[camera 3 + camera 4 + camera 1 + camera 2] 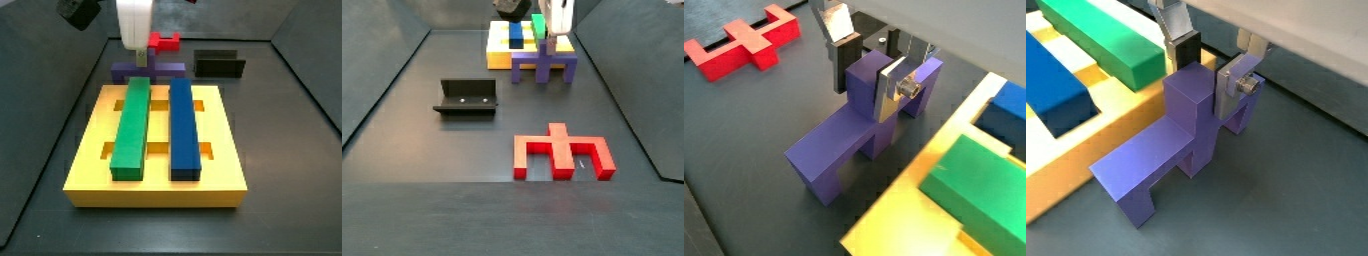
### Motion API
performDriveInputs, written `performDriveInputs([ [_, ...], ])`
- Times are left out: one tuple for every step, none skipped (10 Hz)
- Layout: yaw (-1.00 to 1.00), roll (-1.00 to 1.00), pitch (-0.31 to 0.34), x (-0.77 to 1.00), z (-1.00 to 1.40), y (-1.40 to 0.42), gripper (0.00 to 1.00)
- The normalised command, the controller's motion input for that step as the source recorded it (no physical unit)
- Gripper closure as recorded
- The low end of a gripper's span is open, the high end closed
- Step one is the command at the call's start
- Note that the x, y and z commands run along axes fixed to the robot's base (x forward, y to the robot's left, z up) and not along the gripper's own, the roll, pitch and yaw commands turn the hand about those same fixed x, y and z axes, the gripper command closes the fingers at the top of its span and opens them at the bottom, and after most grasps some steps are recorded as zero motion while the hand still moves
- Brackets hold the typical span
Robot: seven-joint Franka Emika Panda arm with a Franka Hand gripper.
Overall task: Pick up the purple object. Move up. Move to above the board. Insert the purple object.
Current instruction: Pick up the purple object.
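The purple object [838, 150] stands on the dark floor just beyond the far end of the yellow board [154, 185], knob up. It shows in both wrist views [1153, 160] and both side views [134, 72] [543, 62]. My gripper [867, 85] is low over it with its silver fingers on either side of the knob [1209, 82]. One finger lies against the knob's side; the other pad stands a little off it. The jaws are closing. In both side views the gripper [134, 45] [553, 35] hangs straight down over the block.
A green bar [130, 125] and a blue bar [183, 130] lie lengthwise in the board's slots. A red notched block [563, 155] lies on the floor beyond the purple object. The black fixture [466, 97] stands to one side of it.
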Motion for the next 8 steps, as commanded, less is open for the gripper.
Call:
performDriveInputs([
  [0.0,0.0,0.0,0.0,0.0,0.0,1.0],
  [0.0,0.0,0.0,0.0,0.0,0.0,1.0],
  [0.0,0.0,0.0,0.0,0.0,0.0,1.0],
  [0.0,0.0,0.0,0.0,0.0,0.0,1.0],
  [0.0,0.0,0.0,0.0,0.0,0.0,1.0],
  [0.0,0.0,0.0,0.0,0.0,0.0,1.0],
  [0.0,0.0,0.0,0.0,0.0,0.0,1.0],
  [0.0,0.0,0.0,0.0,0.0,0.0,1.0],
])
